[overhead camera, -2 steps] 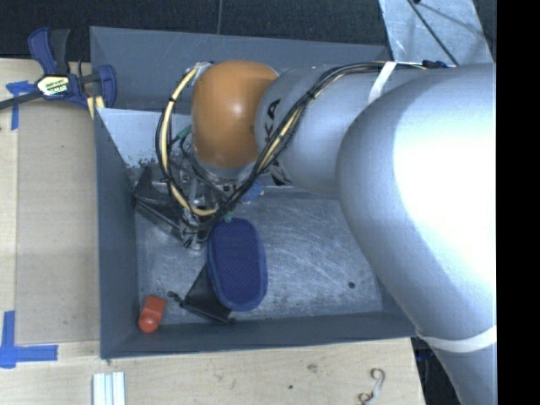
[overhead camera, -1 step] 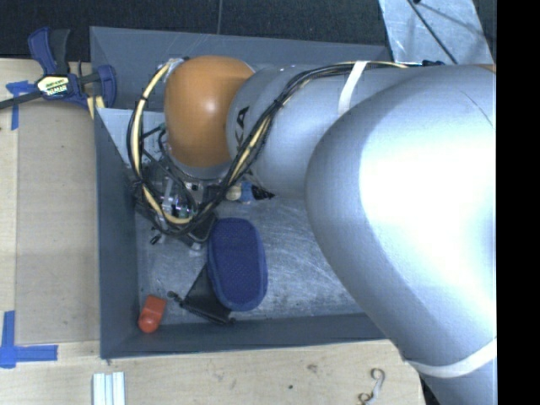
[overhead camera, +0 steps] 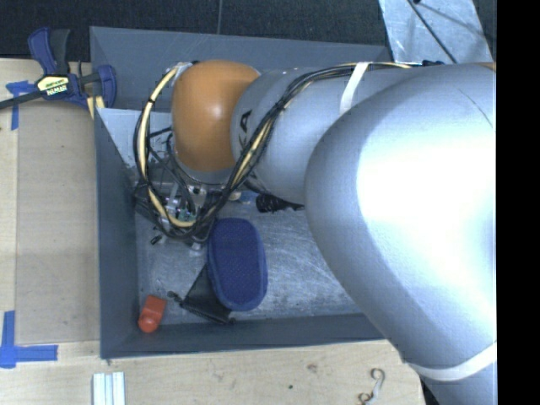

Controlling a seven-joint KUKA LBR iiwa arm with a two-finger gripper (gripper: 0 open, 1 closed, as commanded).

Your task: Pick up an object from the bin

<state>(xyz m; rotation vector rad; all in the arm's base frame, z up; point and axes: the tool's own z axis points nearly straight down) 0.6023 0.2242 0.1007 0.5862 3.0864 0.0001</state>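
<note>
My gripper [overhead camera: 184,206] is low in the left half of the bin, under the arm's wrist, and wrapped in cables. Just to its lower right lies a dark blue oval pad [overhead camera: 238,264] with a mesh-like surface, flat on the bin floor. The pad's upper end reaches close to the gripper. A black wedge-shaped piece [overhead camera: 202,298] rests against the pad's lower left edge. Near the front left corner lies a small orange-red cylinder [overhead camera: 152,313], apart from the gripper. Nothing shows in the gripper's grasp.
The arm covers the right and rear of the bin. A small black thing [overhead camera: 274,202] pokes out from under the arm above the blue pad. A pale sheet [overhead camera: 118,133] leans in the rear left corner. Bare floor shows right of the pad.
</note>
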